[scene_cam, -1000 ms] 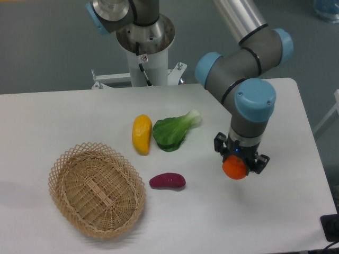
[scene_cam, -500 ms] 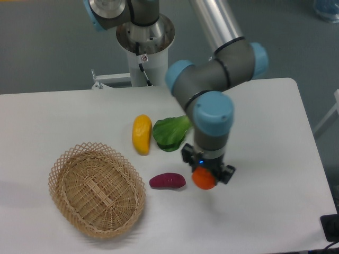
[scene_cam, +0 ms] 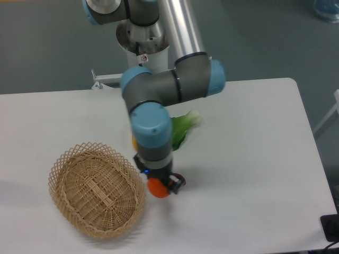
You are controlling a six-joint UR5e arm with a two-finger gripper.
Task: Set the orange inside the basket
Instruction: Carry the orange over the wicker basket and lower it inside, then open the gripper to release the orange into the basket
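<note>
Orange is gripped in the hand, just right of wicker basket rim. To be carried over basket centre, lowered, then released w/o dropping.

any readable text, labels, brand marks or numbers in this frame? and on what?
No readable text anywhere.
Small white tag with a red mark on the robot base column: too small and blurred to read.
No markings visible on the arm, the gripper, the orange, the basket or the table.
</note>
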